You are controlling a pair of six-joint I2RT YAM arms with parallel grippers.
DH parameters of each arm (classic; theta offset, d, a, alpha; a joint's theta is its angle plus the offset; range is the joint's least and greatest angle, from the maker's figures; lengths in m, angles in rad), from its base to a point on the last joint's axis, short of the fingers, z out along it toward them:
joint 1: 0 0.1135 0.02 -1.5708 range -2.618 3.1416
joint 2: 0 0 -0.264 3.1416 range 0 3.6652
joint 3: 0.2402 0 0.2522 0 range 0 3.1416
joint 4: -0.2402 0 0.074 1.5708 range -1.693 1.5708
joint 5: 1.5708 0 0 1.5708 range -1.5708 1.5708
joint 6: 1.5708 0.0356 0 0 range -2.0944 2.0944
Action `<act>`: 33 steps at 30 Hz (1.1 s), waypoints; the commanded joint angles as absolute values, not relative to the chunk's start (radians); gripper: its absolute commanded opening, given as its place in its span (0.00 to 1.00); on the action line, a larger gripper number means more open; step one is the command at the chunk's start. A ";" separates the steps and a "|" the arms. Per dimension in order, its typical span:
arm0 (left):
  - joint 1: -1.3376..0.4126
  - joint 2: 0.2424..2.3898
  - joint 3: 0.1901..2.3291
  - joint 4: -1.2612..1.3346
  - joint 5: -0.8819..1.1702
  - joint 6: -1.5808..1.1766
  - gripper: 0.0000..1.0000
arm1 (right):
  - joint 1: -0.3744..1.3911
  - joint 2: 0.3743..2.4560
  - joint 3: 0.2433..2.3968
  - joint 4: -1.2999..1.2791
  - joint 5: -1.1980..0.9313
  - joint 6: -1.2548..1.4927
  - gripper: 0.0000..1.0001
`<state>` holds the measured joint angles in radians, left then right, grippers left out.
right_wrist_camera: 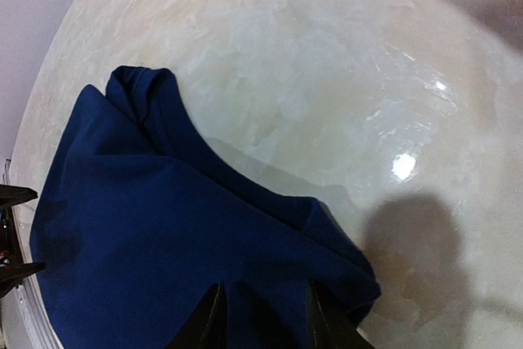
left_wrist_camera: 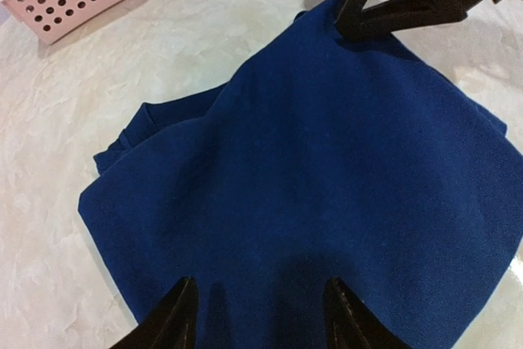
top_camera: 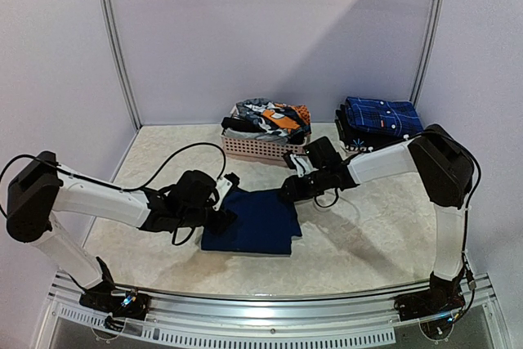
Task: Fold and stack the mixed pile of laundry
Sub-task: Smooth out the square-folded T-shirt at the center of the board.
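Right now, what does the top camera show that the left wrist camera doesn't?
Top only: the folded stack topped with blue plaid, garments heaped in the pink basket. Both: the left gripper open over an edge of the navy garment, that garment, the basket's wall, the right gripper at the garment's corner.

Navy garment [top_camera: 249, 222] lies flat mid-table, folded into a rough square. Patterned orange-black pieces [top_camera: 270, 118] sit heaped at twelve o'clock, blue plaid stack [top_camera: 377, 118] at two o'clock.
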<state>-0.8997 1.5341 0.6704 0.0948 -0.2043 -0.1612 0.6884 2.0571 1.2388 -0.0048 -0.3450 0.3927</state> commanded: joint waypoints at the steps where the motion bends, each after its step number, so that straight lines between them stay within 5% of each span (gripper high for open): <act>1: -0.919 1.556 0.653 0.126 -0.226 -0.178 0.53 | 0.665 2.100 1.232 -0.029 -0.316 0.414 0.33; 14: -0.895 1.507 0.642 0.100 -0.398 -0.206 0.51 | 0.640 2.125 1.194 -0.021 -0.310 0.449 0.33; 33: -0.678 1.780 0.832 0.154 -0.270 -0.181 0.48 | 0.640 2.025 1.126 -0.014 -0.295 0.449 0.33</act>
<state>-0.7280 1.7199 0.8070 0.1272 -0.3130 -0.1879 0.6544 2.0563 1.1744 0.0895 -0.3481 0.4442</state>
